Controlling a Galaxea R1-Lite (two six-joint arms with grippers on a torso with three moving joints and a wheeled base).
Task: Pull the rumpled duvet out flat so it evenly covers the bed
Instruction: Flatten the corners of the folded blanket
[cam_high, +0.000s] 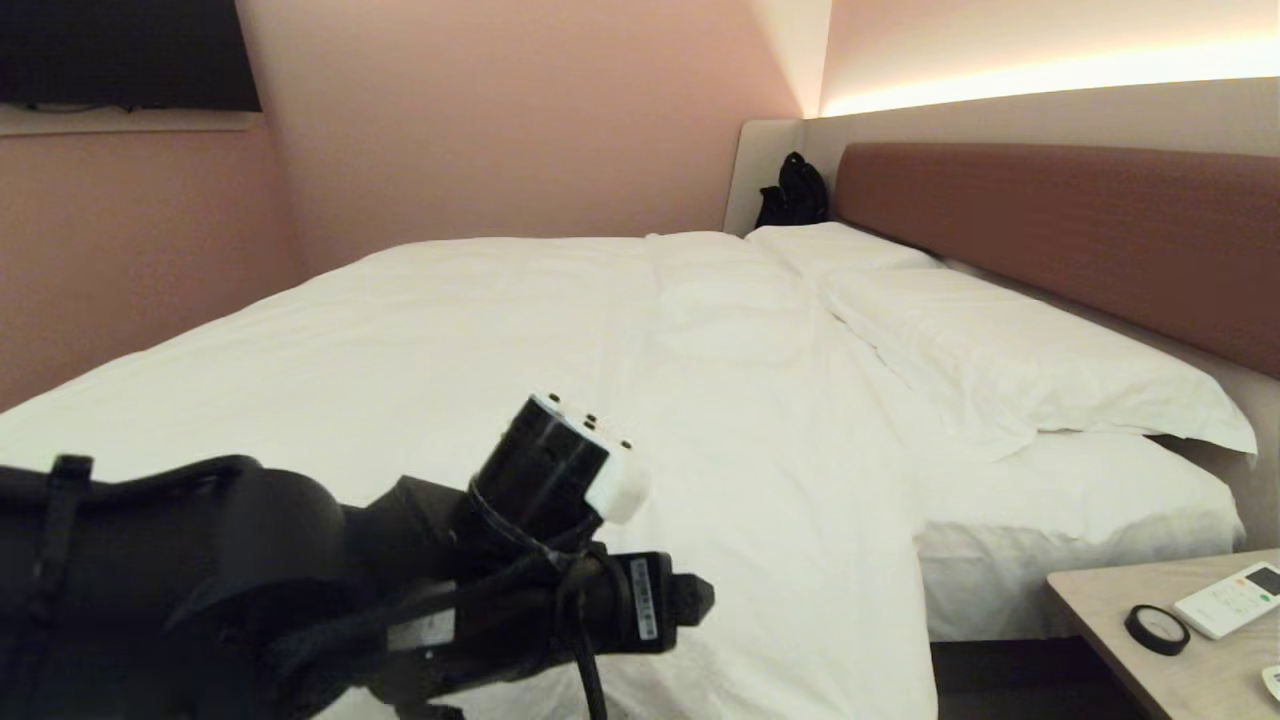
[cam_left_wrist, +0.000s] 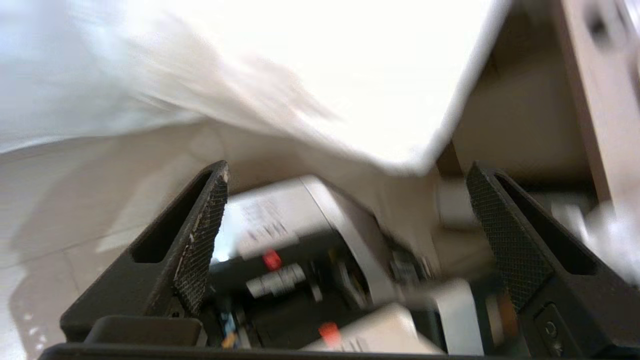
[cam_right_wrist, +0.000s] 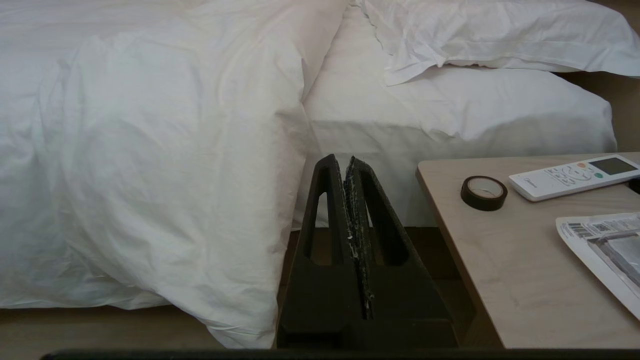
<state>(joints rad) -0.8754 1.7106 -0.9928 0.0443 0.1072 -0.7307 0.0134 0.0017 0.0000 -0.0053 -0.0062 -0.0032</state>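
Duvet (cam_high: 520, 330), thick white cotton-covered quilt, lies spread over most of the wide low bed (cam_high: 1080, 520) with white-sheeted mattress, its near edge draped down the side toward the floor; shallow creases run along the fold near the pillows. Two flat white rectangular pillows (cam_high: 1010, 350) lie in a row against the long brown padded headboard (cam_high: 1060, 230), leaving a strip of bare sheet at the near corner. Left gripper (cam_left_wrist: 345, 235) is released, black mesh-faced fingers (cam_left_wrist: 200, 235) spread wide with nothing between them; in the left wrist view the duvet's hanging edge sits just beyond the fingertips, apart from them, picture blurred. Left arm (cam_high: 330, 590) reaches across the lower left of the head view; a white label on its wrist carries print too small to read. Right gripper (cam_right_wrist: 352, 235) is clenched, fingers pressed together and empty, held low beside the bed, near the beige wooden bedside table (cam_right_wrist: 480, 260). On that table: black tape roll (cam_right_wrist: 483, 192), white remote control (cam_right_wrist: 575, 177) with small display and coloured buttons, lettering illegible, and a printed sheet (cam_right_wrist: 605, 250) with barcode. Black bag (cam_high: 795, 192) stands at the far headboard corner.
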